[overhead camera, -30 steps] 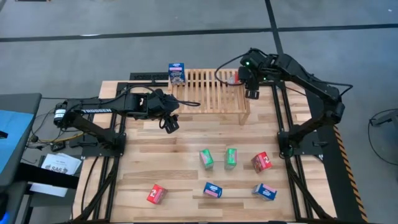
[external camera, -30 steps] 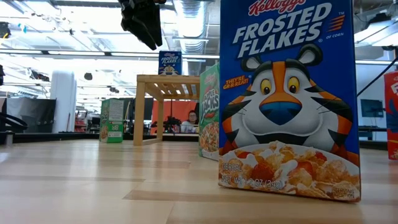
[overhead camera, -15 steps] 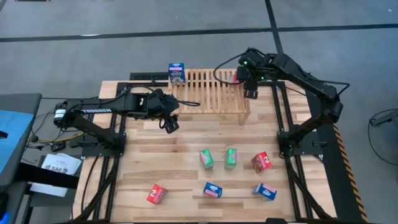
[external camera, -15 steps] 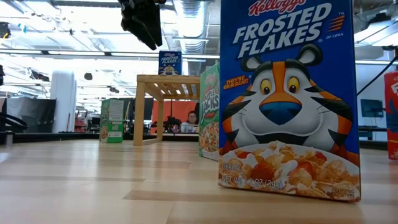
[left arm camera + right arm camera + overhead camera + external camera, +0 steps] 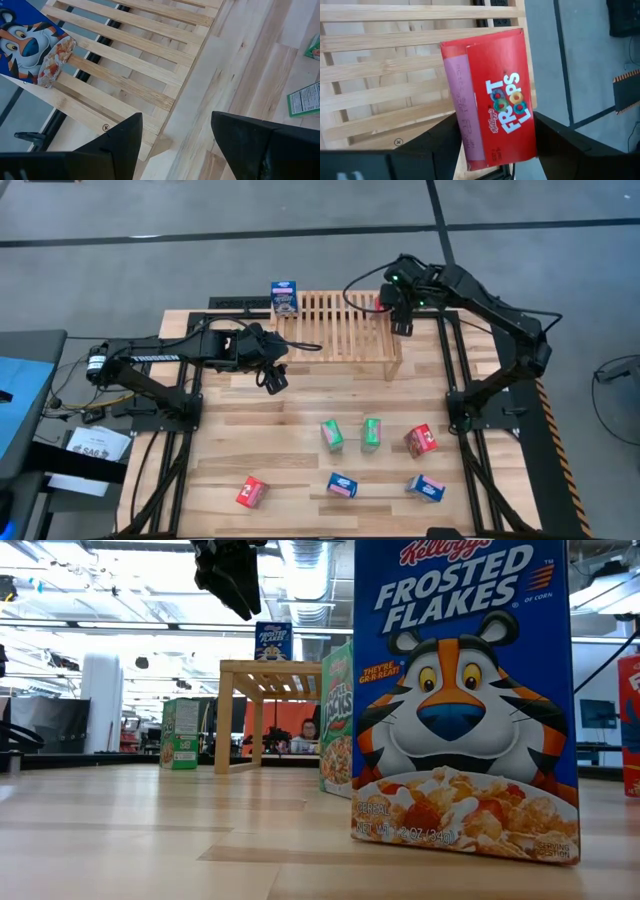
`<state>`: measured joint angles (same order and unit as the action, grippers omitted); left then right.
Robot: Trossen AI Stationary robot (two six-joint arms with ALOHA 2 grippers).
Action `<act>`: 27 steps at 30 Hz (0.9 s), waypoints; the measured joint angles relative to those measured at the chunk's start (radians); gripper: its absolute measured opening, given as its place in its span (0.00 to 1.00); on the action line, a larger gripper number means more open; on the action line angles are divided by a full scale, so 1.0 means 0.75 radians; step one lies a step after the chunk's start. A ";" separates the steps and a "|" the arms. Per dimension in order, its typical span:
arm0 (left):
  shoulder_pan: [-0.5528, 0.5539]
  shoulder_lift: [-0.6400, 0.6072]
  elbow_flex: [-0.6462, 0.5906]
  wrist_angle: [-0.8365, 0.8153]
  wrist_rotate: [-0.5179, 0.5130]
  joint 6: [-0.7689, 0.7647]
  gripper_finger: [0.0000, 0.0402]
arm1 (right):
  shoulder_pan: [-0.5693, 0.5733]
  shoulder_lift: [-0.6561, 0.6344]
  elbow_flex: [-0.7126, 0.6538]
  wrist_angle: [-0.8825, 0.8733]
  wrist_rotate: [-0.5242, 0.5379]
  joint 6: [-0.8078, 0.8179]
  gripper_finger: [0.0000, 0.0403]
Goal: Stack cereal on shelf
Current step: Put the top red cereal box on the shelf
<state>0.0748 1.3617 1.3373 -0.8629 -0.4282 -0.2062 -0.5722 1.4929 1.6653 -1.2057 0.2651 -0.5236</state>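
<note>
**Q:** Where is the right gripper, and what is in it?

**A:** I read the right gripper (image 5: 402,318) over the far right corner of the slatted wooden shelf (image 5: 340,330). In its wrist view the fingers (image 5: 432,150) sit on either side of a red Froot Loops box (image 5: 492,102), opening to let it go. The box rests on the shelf slats (image 5: 385,65). From overhead only a sliver of red (image 5: 379,304) shows beside the gripper.

**Q:** And the left gripper?

**A:** The left gripper (image 5: 275,378) hovers above the table (image 5: 250,440) just in front of the shelf's near left corner. Its wrist view shows both fingers (image 5: 120,140) spread wide with nothing between them, the shelf edge (image 5: 165,100) below.

**Q:** What stands on the shelf?

**A:** One blue Frosted Flakes box (image 5: 284,297), upright at the far left corner. My left wrist view catches its tiger front (image 5: 30,50). The red Froot Loops box is on the shelf too, between the right fingers.

**Q:** Rest of the cereal?

**A:** On the table, nearer the front: two green boxes (image 5: 333,434) (image 5: 372,432) side by side, a red box (image 5: 420,440) to their right, then a front row of a red box (image 5: 251,492), a blue box (image 5: 342,485) and a box (image 5: 426,487) that I read as blue with a pinkish face. The low view is mostly filled by a Frosted Flakes box (image 5: 465,700); a green box (image 5: 180,733) stands farther back, near the shelf leg (image 5: 226,720).
</note>
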 joint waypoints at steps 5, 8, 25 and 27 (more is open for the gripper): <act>0.000 0.000 0.000 0.000 0.000 0.000 0.56 | -0.010 0.000 0.000 0.012 0.000 0.000 0.64; 0.000 0.000 0.000 0.000 0.000 0.000 0.56 | -0.021 0.000 0.000 0.014 -0.001 0.000 0.64; 0.000 0.000 0.000 0.000 0.000 0.000 0.56 | -0.044 0.000 0.000 0.074 -0.002 -0.036 0.64; 0.000 0.000 0.000 0.000 0.000 0.000 0.56 | -0.044 0.000 0.000 0.081 -0.001 -0.036 0.64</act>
<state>0.0746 1.3617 1.3373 -0.8631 -0.4282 -0.2061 -0.6048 1.4929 1.6653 -1.1448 0.2642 -0.5507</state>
